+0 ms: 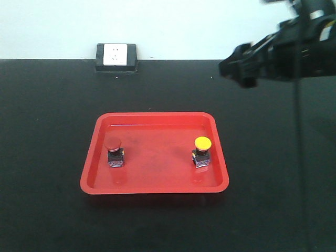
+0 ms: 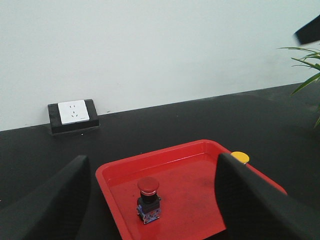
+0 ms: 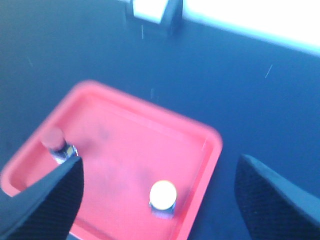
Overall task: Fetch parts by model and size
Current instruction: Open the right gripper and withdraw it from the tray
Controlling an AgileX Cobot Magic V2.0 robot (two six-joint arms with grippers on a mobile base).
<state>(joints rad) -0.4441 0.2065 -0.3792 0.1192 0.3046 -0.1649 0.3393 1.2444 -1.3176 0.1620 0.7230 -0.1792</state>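
In the left wrist view the yellow switch (image 2: 240, 157) is mostly hidden behind a finger; only its cap shows. The right wrist view is blurred. The left hand (image 2: 152, 200) is spread wide and holds nothing, hovering near the red tray (image 1: 97, 142). Both switches stand upright in the tray, well apart: the red switch (image 1: 114, 151) left, the yellow right. The right hand (image 3: 160, 200), also wide open and empty, is moving fast, high up to the right of the tray. Bare black tabletop (image 1: 47, 105) surrounds the tray; a wall socket (image 1: 116, 55) sits at its far edge.
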